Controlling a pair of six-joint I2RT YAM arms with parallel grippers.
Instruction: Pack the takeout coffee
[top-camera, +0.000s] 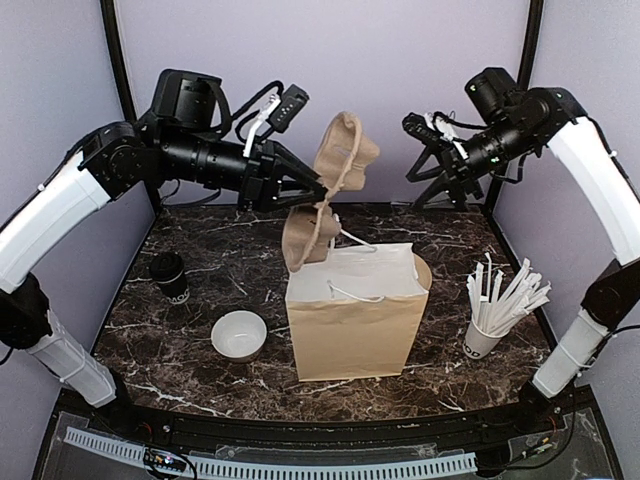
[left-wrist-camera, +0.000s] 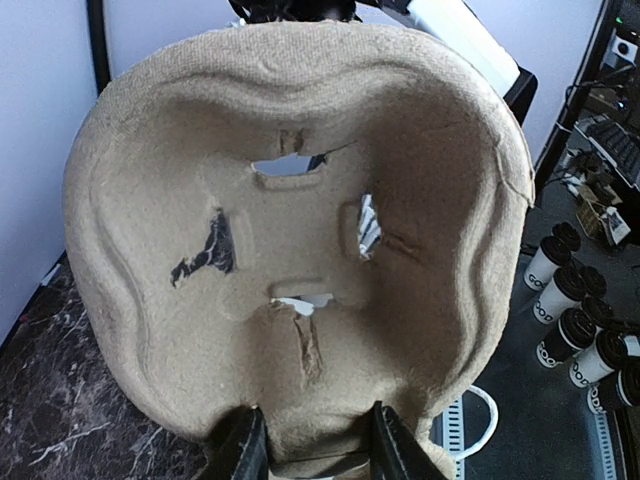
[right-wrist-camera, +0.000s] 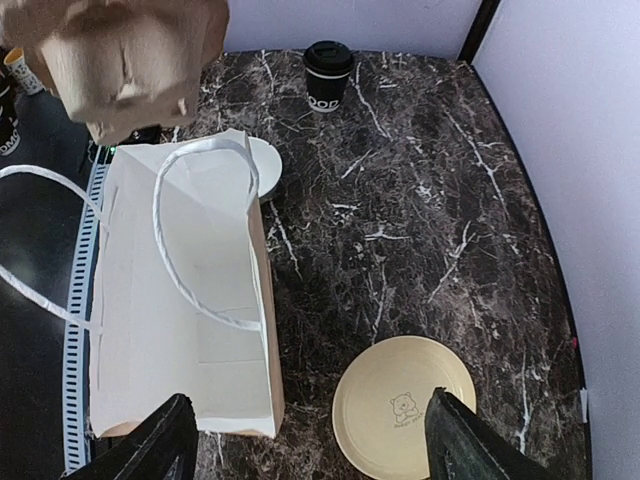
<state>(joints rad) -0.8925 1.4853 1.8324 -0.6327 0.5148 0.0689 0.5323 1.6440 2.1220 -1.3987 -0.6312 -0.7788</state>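
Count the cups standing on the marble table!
2. The black-lidded coffee cup stands on the left; the white cup of straws stands on the right. Another could hide behind the paper bag.

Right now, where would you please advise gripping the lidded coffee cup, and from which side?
Probably around the black body of the takeout coffee, just under the lid, coming in level from the side. It stands upright and round, lid on, and the white bowl sits apart, leaving room for the jaws.
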